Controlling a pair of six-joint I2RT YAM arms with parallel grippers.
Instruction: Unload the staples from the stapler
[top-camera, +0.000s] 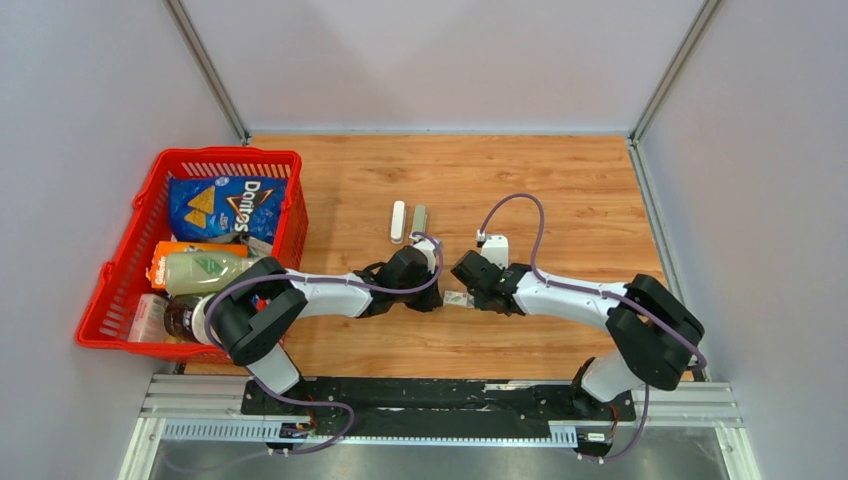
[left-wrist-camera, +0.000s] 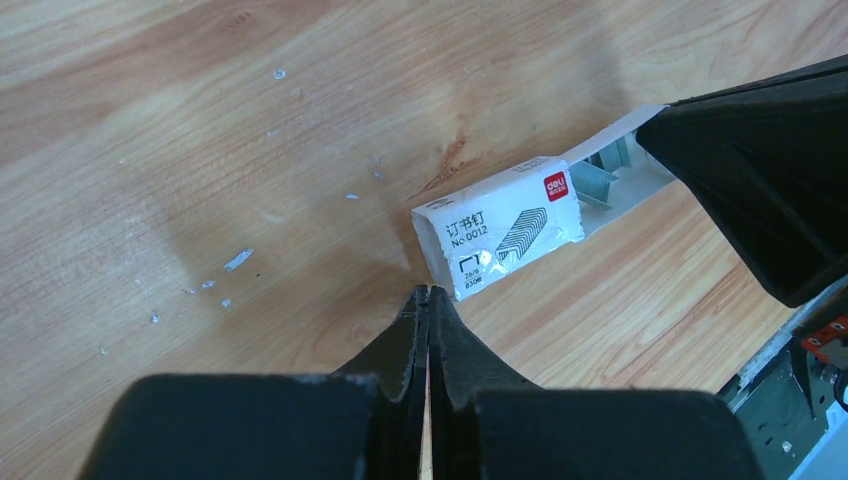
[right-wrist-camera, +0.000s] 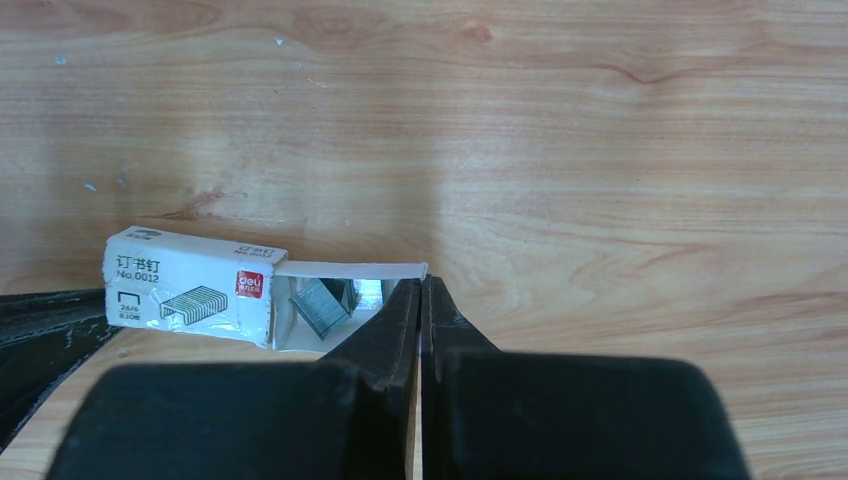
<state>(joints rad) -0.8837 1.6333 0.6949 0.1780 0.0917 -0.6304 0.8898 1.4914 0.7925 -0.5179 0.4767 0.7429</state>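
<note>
The left gripper (left-wrist-camera: 428, 292) is being seen fully shut, with nothing between the fingers. Its tip is being set at, or just beside, the closed-end corner of the staple box (left-wrist-camera: 500, 228). The right gripper (right-wrist-camera: 422, 285) is likewise being seen fully shut, its tip gripping the outer end of the tray (right-wrist-camera: 350, 268) that is being shown slid out of the staple box's other end.

Step in hand, as judged: the box is being pinned by one tip while the tray is being worked by the other, likely to ready a place for unloaded strips. To be done well, the box should be braced low at its corner so it is not being spun on the table (top-camera: 560, 180). The tray lip looks like thin card, so only light pressure should be applied, or it could be bent and the contents spilled.

Staples (right-wrist-camera: 320, 305) are being seen in the open tray, just beside the box sleeve. They are short silvery-grey ridged blocks, lying tilted and loose.

Beyond the staple box, well apart, the stapler (top-camera: 398, 220) is being seen as a slim white bar, with a grey-green bar (top-camera: 420, 218) just beside it. Whether staples are inside cannot be told. Far left of the box, a red basket (top-camera: 230, 155) of groceries is being seen.
</note>
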